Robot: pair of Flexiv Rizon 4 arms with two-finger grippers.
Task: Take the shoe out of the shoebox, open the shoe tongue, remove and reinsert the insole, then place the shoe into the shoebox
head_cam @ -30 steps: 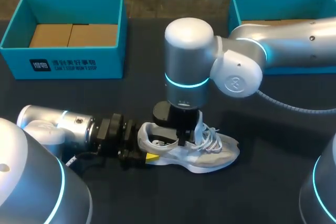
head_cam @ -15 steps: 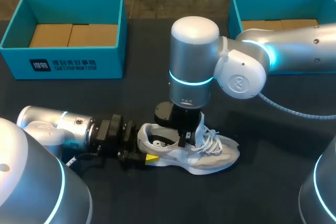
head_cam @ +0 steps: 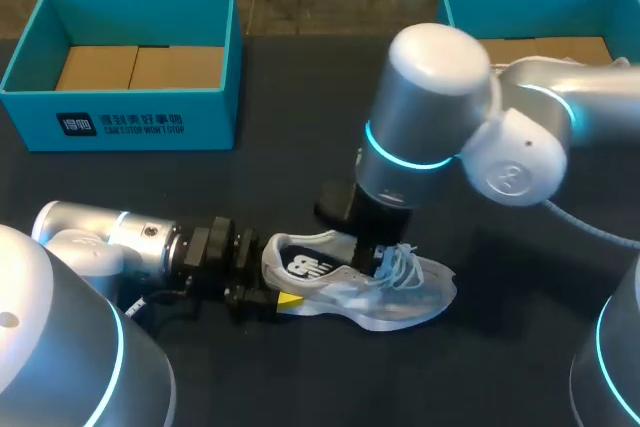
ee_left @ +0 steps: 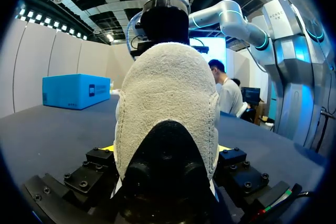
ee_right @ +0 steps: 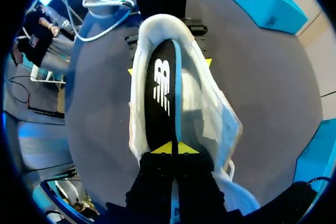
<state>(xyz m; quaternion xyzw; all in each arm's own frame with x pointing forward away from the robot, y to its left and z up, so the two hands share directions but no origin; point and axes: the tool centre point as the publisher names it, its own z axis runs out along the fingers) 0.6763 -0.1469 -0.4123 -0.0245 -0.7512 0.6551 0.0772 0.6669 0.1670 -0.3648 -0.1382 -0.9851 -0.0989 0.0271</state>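
1. The sneaker [head_cam: 405, 299] sits upright on the dark table [head_cam: 250, 182], out of both boxes. It's at the near middle, heel toward the L arm, toe toward the R side.
2. Looks: pale grey-white mesh upper w/ a white sole. The white laces [head_cam: 400, 262] are loose and bunched over the forefoot, and the collar gapes wide.
3. The heel back [ee_left: 168, 98] is off-white, nubbly fabric w/ a black patch low down.
4. The insole [ee_right: 163, 90] is black on top w/ a white logo and a light blue edge. Its front end is inside the forefoot, and the rear end is still down at the heel, inside the shoe.
5. The R gripper [ee_right: 172, 149] hangs over the midfoot. Its yellow tips are pressed narrow together, pinching the middle of the insole.
6. The L gripper [ee_left: 165, 153] lies low along the table and clamps the heel from both sides. A yellow tip peeks out on each side of the shoe.
7. The left shoebox [head_cam: 120, 125], teal w/ brown cardboard inside, stands at the far L, well apart from the shoe.
8. The right shoebox [head_cam: 450, 9] is the same teal, at the far R, partly behind the R arm.
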